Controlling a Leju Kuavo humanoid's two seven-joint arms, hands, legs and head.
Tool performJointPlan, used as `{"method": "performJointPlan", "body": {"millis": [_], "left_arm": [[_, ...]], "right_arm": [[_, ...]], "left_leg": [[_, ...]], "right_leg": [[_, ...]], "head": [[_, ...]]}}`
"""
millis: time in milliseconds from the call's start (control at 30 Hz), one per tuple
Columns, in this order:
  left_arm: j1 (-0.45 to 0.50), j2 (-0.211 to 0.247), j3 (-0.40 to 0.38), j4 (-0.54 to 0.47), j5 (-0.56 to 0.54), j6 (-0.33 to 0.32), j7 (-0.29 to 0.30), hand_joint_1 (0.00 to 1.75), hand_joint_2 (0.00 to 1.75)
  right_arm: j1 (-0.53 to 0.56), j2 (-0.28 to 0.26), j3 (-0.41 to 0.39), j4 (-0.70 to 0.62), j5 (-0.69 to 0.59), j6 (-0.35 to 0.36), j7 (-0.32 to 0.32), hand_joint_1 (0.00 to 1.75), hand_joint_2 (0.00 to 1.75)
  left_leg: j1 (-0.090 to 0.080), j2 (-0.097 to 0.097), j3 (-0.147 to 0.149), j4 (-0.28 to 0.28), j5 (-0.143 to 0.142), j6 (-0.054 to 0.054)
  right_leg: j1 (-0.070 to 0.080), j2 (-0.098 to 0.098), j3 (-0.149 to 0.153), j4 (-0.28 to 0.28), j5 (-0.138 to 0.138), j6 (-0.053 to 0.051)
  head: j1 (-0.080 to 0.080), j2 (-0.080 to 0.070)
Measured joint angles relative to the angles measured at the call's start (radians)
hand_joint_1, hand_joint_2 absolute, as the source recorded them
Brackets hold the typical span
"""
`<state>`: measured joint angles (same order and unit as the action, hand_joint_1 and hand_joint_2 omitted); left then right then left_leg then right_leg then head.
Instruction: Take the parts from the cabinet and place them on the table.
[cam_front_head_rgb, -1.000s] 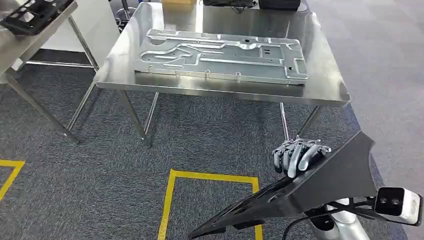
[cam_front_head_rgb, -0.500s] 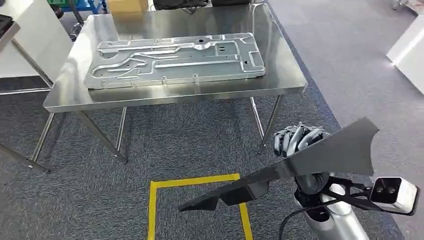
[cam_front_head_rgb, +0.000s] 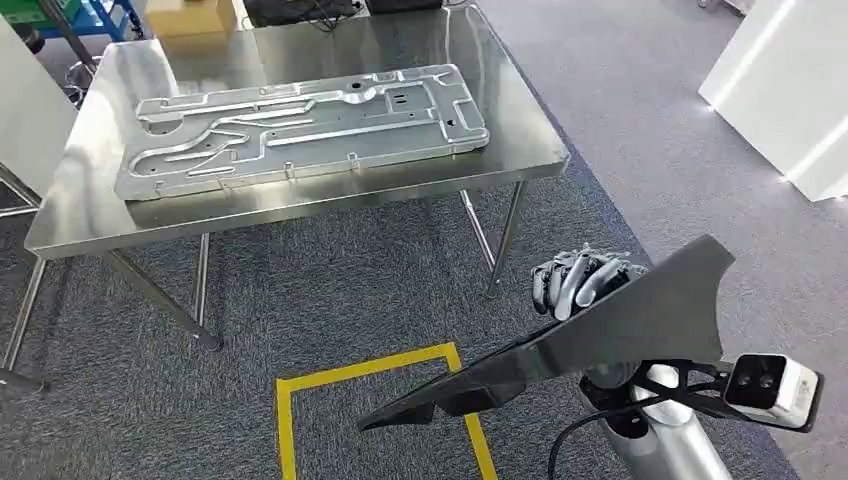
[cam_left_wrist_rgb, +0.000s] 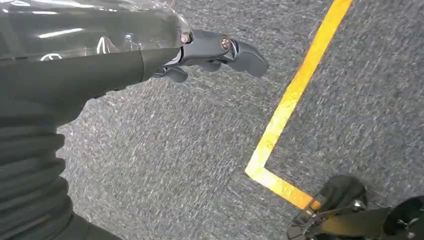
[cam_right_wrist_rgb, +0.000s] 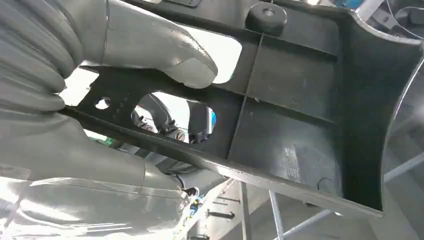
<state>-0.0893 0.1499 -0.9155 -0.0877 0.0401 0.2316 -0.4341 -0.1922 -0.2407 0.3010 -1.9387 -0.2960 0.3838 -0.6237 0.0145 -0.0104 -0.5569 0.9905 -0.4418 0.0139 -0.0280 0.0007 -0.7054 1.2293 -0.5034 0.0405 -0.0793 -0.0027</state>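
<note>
One black plastic part (cam_front_head_rgb: 610, 330), long and flat, is carried in the near right of the scene above the grey carpet (cam_front_head_rgb: 330, 290). Its long axis runs from a narrow tip at the near left, over the yellow floor line (cam_front_head_rgb: 350, 368), up to a broad flared end at the far right; that wide end tilts upward. Right hand (cam_front_head_rgb: 575, 280) grips the part: its fingers (cam_front_head_rgb: 560, 285) curl over the far edge, and in the right wrist view the thumb (cam_right_wrist_rgb: 165, 50) presses on the ribbed underside beside a cut-out. Part and steel table (cam_front_head_rgb: 90, 215) are well apart; a stamped metal panel (cam_front_head_rgb: 300, 125) lies on the tabletop. Left hand (cam_left_wrist_rgb: 210, 52) hangs over the carpet with its fingers stretched out, holding nothing.
</note>
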Motion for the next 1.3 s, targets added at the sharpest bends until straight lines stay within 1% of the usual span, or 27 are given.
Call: {"method": "performJointPlan", "body": {"millis": [67,100,200,267,300,400,433,467,533,567,600,667,733,800,833,900,933,967,1000,1067,1100,1133,1167,1200,1233,1267,1300], "left_arm": [[-0.003,0.000,0.000,0.000,0.000,0.000,0.000,0.00,1.75],[-0.003,0.002,0.000,0.000,0.000,0.000,0.001,0.00,1.75],[-0.005,0.003,0.000,0.000,0.001,-0.004,0.001,0.00,1.75],[-0.005,0.004,0.000,0.000,0.001,-0.006,0.000,0.00,1.75],[-0.006,0.004,0.000,0.000,0.000,-0.008,-0.002,0.00,1.75],[-0.004,0.005,0.000,0.000,0.001,-0.011,-0.002,0.00,1.75],[-0.003,0.005,0.000,0.000,0.001,-0.011,-0.002,0.00,1.75],[-0.002,0.005,0.000,0.000,0.001,-0.011,-0.003,0.00,1.75],[-0.002,0.005,0.000,0.000,0.001,-0.011,-0.005,0.00,1.75],[-0.002,0.008,0.000,0.000,0.001,-0.011,-0.007,0.00,1.75],[-0.002,0.014,0.000,0.000,0.001,-0.011,-0.009,0.00,1.75],[-0.005,0.014,0.000,0.000,0.000,-0.013,-0.013,0.00,1.75],[-0.004,0.016,0.000,0.000,0.002,-0.016,-0.016,0.00,1.75],[-0.003,0.015,0.000,0.000,0.002,-0.017,-0.016,0.00,1.75],[-0.004,0.016,0.000,0.000,0.002,-0.017,-0.016,0.00,1.75],[-0.004,0.015,0.000,0.000,0.002,-0.019,-0.016,0.00,1.75],[-0.004,0.015,0.000,0.000,0.002,-0.020,-0.015,0.00,1.75],[-0.004,0.015,0.000,0.000,0.000,-0.020,-0.014,0.00,1.75],[-0.004,0.015,-0.001,0.000,0.000,-0.020,-0.011,0.00,1.75],[-0.007,0.015,-0.001,0.000,0.000,-0.020,-0.007,0.00,1.75],[-0.008,0.016,-0.002,0.000,0.001,-0.020,-0.006,0.00,1.75],[-0.010,0.016,-0.002,0.000,0.002,-0.021,-0.005,0.00,1.75],[-0.013,0.016,-0.002,0.000,0.002,-0.020,-0.005,0.00,1.75],[-0.012,0.016,-0.002,0.000,0.001,-0.020,-0.003,0.00,1.75],[-0.009,0.016,-0.002,0.000,0.001,-0.021,-0.004,0.00,1.75],[-0.010,0.019,-0.002,0.000,0.001,-0.021,-0.003,0.00,1.75],[-0.011,0.019,-0.003,0.000,0.000,-0.021,-0.004,0.00,1.75]], "right_arm": [[-0.009,0.000,0.001,0.001,-0.008,-0.007,0.000,1.71,1.75],[-0.017,0.000,0.002,0.002,-0.012,-0.010,0.000,1.71,1.75],[-0.028,0.000,0.011,0.005,-0.016,-0.026,0.000,1.71,1.75],[-0.037,0.000,0.019,0.005,-0.016,-0.038,0.000,1.71,1.75],[-0.043,0.000,0.026,0.005,-0.016,-0.044,0.000,1.71,1.75],[-0.041,0.000,0.046,0.005,-0.009,-0.062,0.000,1.71,1.75],[-0.038,0.000,0.051,0.006,-0.009,-0.064,0.000,1.71,1.75],[-0.037,0.000,0.054,0.006,-0.006,-0.066,0.000,1.71,1.75],[-0.035,0.002,0.059,0.006,0.007,-0.064,0.000,1.71,1.75],[-0.035,0.007,0.060,0.006,0.014,-0.059,0.000,1.71,1.75],[-0.034,0.013,0.061,0.006,0.018,-0.056,0.000,1.71,1.75],[-0.032,0.019,0.064,0.006,0.027,-0.056,0.000,1.71,1.75],[-0.023,0.023,0.066,0.003,0.034,-0.064,0.000,1.71,1.75],[-0.020,0.024,0.066,-0.001,0.064,-0.078,0.000,1.71,1.75],[-0.019,0.024,0.066,-0.002,0.083,-0.087,0.000,1.71,1.75],[-0.017,0.026,0.066,-0.002,0.103,-0.098,0.000,1.71,1.75],[-0.018,0.026,0.066,-0.001,0.103,-0.103,0.000,1.71,1.75],[-0.022,0.026,0.066,0.001,0.097,-0.107,0.000,1.71,1.75],[-0.029,0.026,0.066,0.003,0.091,-0.110,0.001,1.71,1.75],[-0.045,0.026,0.064,0.004,0.078,-0.111,0.003,1.71,1.75],[-0.052,0.025,0.062,0.005,0.074,-0.113,0.003,1.71,1.75],[-0.057,0.024,0.061,0.006,0.072,-0.114,0.003,1.71,1.75],[-0.058,0.024,0.062,0.006,0.071,-0.114,0.003,1.71,1.75],[-0.059,0.024,0.061,0.006,0.071,-0.114,0.003,1.71,1.75],[-0.063,0.024,0.061,0.007,0.071,-0.115,0.004,1.71,1.75],[-0.065,0.022,0.061,0.007,0.070,-0.118,0.004,1.71,1.75],[-0.069,0.022,0.061,0.006,0.067,-0.122,0.005,1.71,1.75]], "left_leg": [[0.002,0.005,0.004,0.011,-0.011,-0.010],[-0.005,0.007,0.000,0.017,-0.018,-0.019],[-0.002,0.009,0.006,0.013,-0.023,-0.035],[0.003,0.009,0.009,0.022,-0.032,-0.048],[0.003,0.009,-0.006,0.061,-0.055,-0.049],[0.004,0.009,-0.133,0.302,-0.154,-0.054],[0.004,0.009,-0.161,0.342,-0.154,-0.053],[0.004,0.009,-0.166,0.333,-0.130,-0.050],[-0.003,0.008,-0.111,0.190,-0.031,-0.033],[-0.008,0.007,-0.070,0.095,0.018,-0.016],[-0.016,0.005,-0.048,0.047,0.016,0.000],[-0.023,0.009,-0.039,0.025,0.011,0.000],[-0.023,0.008,-0.030,0.006,0.010,0.010],[-0.015,0.008,-0.001,-0.011,0.013,0.015],[-0.014,0.007,0.003,-0.011,0.012,0.018],[-0.014,0.001,0.007,-0.010,0.005,0.019],[-0.012,-0.003,0.010,-0.009,0.001,0.017],[-0.011,-0.008,0.015,-0.009,-0.003,0.014],[-0.008,-0.013,0.021,-0.007,-0.009,0.012],[-0.001,-0.028,0.038,0.000,-0.025,0.002],[-0.001,-0.034,0.035,0.002,-0.034,-0.005],[-0.002,-0.041,0.040,0.010,-0.038,-0.012],[-0.003,-0.047,0.034,0.007,-0.044,-0.021],[-0.002,-0.051,0.039,0.013,-0.044,-0.027],[-0.004,-0.051,0.043,0.021,-0.040,-0.036],[-0.001,-0.048,0.044,0.022,-0.050,-0.041],[0.000,-0.026,0.035,0.051,-0.057,-0.040]], "right_leg": [[-0.005,-0.010,0.098,-0.184,0.076,0.003],[0.003,-0.013,0.107,-0.204,0.056,-0.003],[0.009,-0.002,0.105,-0.204,0.055,-0.027],[0.003,-0.001,0.115,-0.213,0.058,-0.043],[0.004,-0.001,0.119,-0.213,0.054,-0.049],[0.012,-0.001,0.126,-0.212,0.045,-0.061],[0.015,0.000,0.129,-0.212,0.042,-0.063],[0.018,0.003,0.134,-0.212,0.039,-0.063],[0.025,0.007,0.150,-0.212,0.028,-0.063],[0.027,0.007,0.159,-0.212,0.022,-0.063],[0.026,0.007,0.162,-0.213,0.018,-0.061],[0.022,0.011,0.161,-0.218,0.016,-0.047],[0.023,0.010,0.165,-0.204,0.034,-0.032],[0.019,0.008,0.156,-0.171,0.011,-0.028],[0.018,0.007,0.120,-0.107,-0.023,-0.026],[0.011,0.006,0.028,0.034,-0.083,-0.009],[0.007,0.005,-0.007,0.076,-0.095,-0.003],[0.004,0.005,-0.019,0.076,-0.082,0.000],[0.002,0.004,-0.012,0.037,-0.048,-0.001],[-0.005,0.010,0.054,-0.133,0.070,0.009],[-0.013,0.033,0.078,-0.208,0.110,0.013],[-0.004,0.038,0.078,-0.209,0.053,0.001],[-0.003,0.034,0.079,-0.202,0.049,-0.012],[-0.001,0.031,0.080,-0.206,0.073,-0.020],[-0.002,0.022,0.084,-0.205,0.067,-0.032],[-0.003,0.014,0.100,-0.207,0.068,-0.042],[-0.002,0.007,0.110,-0.210,0.062,-0.049]], "head": [[0.000,0.000],[0.000,0.000],[0.000,0.000],[0.000,0.000],[0.000,0.000],[0.000,0.000],[0.000,0.000],[0.000,0.000],[0.000,0.000],[0.000,0.000],[0.000,0.000],[0.000,0.000],[0.000,0.000],[0.000,0.000],[0.000,0.000],[0.000,0.000],[0.000,0.000],[0.000,0.000],[0.000,0.000],[0.000,0.000],[0.000,0.000],[0.000,0.000],[0.000,0.000],[0.000,0.000],[0.000,0.000],[0.000,0.000],[0.000,0.000]]}}
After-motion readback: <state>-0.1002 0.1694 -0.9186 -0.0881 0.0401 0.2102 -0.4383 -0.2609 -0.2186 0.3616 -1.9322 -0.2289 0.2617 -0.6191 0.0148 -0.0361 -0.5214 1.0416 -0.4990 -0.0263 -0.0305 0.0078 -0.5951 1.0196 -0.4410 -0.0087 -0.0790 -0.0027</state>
